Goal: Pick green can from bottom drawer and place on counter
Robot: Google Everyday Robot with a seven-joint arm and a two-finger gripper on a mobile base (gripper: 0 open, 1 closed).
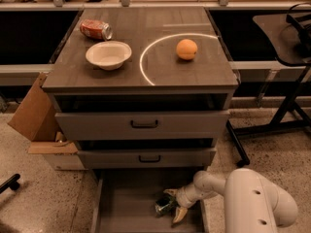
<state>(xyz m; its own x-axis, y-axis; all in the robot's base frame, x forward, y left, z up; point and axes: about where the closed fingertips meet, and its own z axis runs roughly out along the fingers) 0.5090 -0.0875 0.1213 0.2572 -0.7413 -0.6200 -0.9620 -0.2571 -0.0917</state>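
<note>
Grey-brown wood grain covered the counter (160, 76), which carried three things and one thin white curved line (144, 57). A single red-orange can (95, 29) lay on its side near the back left corner. One white bowl (108, 55) sat upright in front of that can, toward the left edge. One orange (186, 49) rested inside the curve, toward the right edge and apart from the bowl.

Below were three drawers, the upper two each with one black handle. The bottom drawer (121, 208) stood pulled out, and its flat floor held one green can (164, 206) near its right side. The robot's one white arm (248, 203) reached in from the right. Its gripper (174, 204) was low inside the drawer with its two yellowish fingers (179, 215) spread, one behind the green can and one in front. Whether they touched it could not be told.

One cardboard box (31, 108) leaned on the floor beside the cabinet's left side.
</note>
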